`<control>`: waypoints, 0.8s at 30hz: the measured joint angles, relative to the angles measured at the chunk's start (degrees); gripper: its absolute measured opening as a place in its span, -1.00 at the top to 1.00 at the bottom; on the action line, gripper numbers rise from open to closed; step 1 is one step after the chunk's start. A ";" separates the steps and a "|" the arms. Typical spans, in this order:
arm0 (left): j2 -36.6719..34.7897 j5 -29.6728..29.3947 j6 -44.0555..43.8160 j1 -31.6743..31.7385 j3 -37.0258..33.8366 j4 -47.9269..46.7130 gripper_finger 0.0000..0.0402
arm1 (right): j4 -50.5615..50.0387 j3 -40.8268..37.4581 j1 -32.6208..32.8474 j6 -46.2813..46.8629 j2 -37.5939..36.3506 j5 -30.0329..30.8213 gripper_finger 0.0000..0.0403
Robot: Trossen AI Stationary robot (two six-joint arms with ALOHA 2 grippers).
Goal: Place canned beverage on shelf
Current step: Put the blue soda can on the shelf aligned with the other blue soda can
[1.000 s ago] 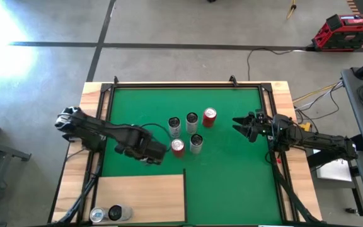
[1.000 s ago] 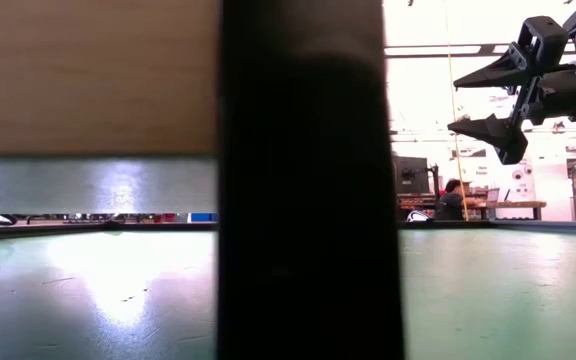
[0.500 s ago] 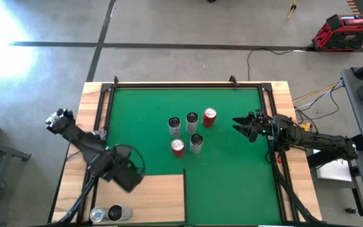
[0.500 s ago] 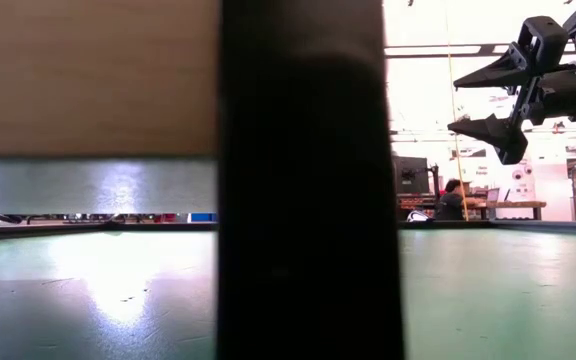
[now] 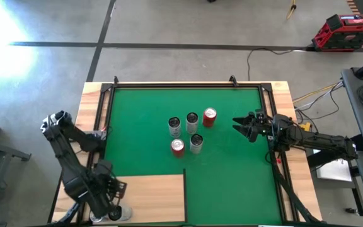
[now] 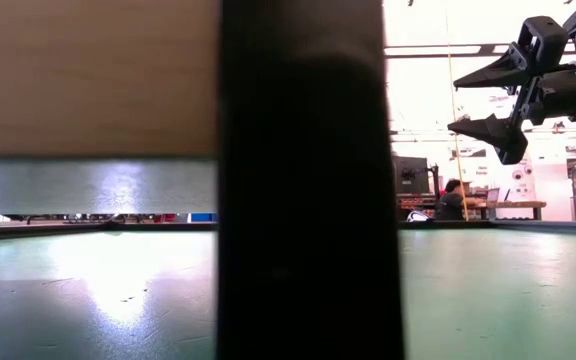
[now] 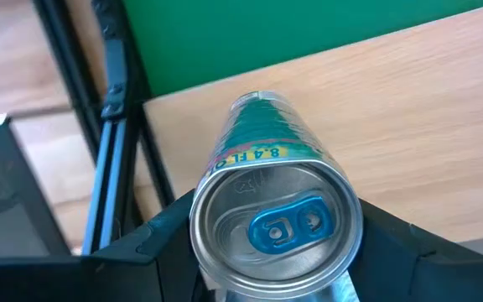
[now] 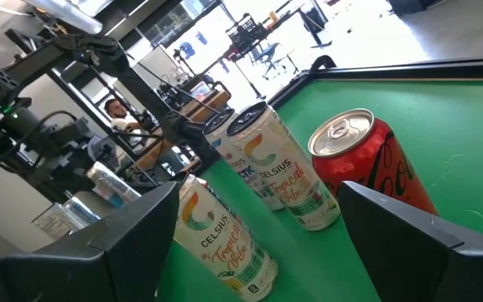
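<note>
Gripping a teal can point(image 7: 271, 205) over the shelf point(image 5: 150, 195), left fingers point(image 7: 153, 243) closed on it, right fingers point(image 6: 488, 100) spread, empty.

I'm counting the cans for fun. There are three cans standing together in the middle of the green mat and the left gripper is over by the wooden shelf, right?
Not quite: the high view shows five cans standing together on the green mat, not three. The rest holds: the left gripper is over by the wooden shelf.

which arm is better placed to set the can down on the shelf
Left. The left gripper holds a can over the shelf. The right gripper hangs open beyond the can cluster.
</note>
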 joint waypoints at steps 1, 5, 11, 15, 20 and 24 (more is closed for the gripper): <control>0.00 0.46 -1.19 -0.73 -0.17 0.16 -0.10 | 0.00 0.00 0.00 0.00 0.00 0.00 -0.58; 0.02 1.36 -3.48 -3.07 -0.17 1.12 -0.16 | -0.02 0.00 0.01 0.00 0.00 0.00 -0.58; 0.02 1.51 -4.80 -4.97 -0.39 4.49 -0.18 | -0.02 0.00 0.00 0.00 0.00 0.00 -0.58; 1.16 2.81 -6.17 -6.17 -0.41 4.32 -0.15 | 0.00 0.00 -0.01 0.00 0.00 0.00 -0.58; 2.57 3.02 -7.02 -7.42 -0.41 4.53 -0.15 | -0.02 0.00 0.00 0.01 0.00 0.01 -0.58; 2.64 3.02 -7.52 -7.93 -0.43 4.83 -0.15 | -0.01 0.00 -0.01 0.00 0.00 0.00 -0.58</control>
